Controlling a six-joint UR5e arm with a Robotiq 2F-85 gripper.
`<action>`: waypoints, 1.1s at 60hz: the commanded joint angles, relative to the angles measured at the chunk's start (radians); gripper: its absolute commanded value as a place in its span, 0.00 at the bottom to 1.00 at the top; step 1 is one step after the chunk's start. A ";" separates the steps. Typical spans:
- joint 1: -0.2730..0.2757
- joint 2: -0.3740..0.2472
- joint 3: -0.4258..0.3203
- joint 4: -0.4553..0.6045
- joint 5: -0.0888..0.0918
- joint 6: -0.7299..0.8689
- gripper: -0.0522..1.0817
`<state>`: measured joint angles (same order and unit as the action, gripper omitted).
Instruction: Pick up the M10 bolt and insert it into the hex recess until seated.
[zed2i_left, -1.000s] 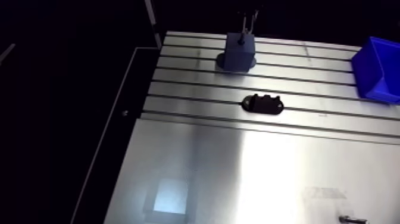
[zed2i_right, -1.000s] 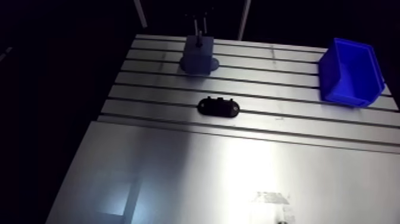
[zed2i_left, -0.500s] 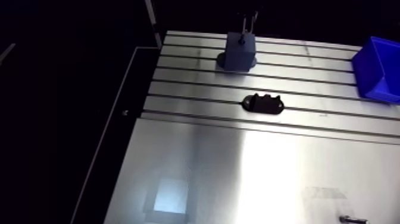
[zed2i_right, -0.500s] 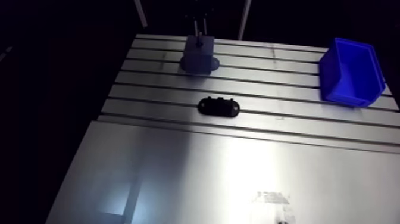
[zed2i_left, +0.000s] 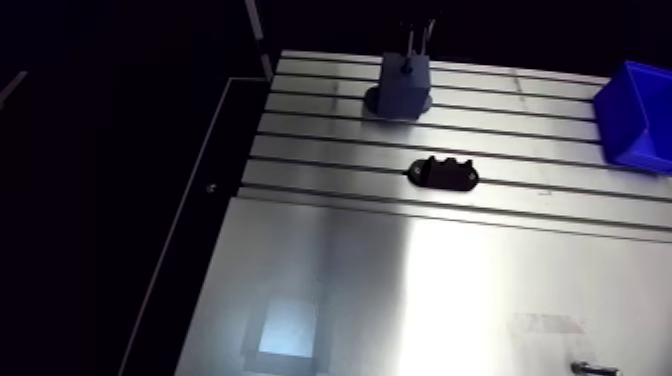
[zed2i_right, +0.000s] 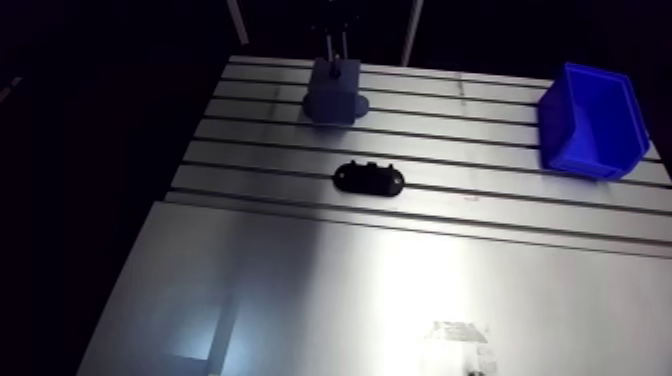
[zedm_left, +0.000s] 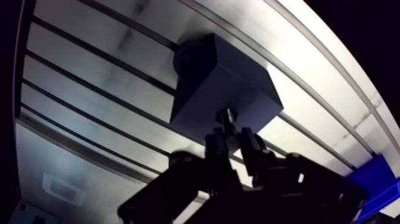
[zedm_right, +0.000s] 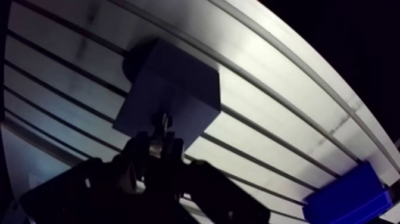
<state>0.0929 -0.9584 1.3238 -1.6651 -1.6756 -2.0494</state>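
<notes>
My gripper (zedm_left: 234, 142): fingers drawn nearly together, clamped on the M10 bolt (zedm_left: 224, 118), whose shank sticks out past my fingertips. Directly ahead: dark block (zedm_left: 221, 80), bolt tip at its top face. Well off to one side: blue bin (zedm_right: 348, 199). Underneath: slotted table (zedm_left: 89, 71)

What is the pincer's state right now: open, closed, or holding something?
Pincer: closed on the M10 bolt, at the dark block.
</notes>
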 joint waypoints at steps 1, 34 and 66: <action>0.001 0.005 0.001 0.000 0.000 0.001 0.86; 0.001 0.002 0.017 -0.035 0.000 -0.018 0.32; 0.001 -0.008 0.010 -0.058 0.004 -0.002 0.17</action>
<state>0.0939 -0.9613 1.3391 -1.7029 -1.6742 -2.0592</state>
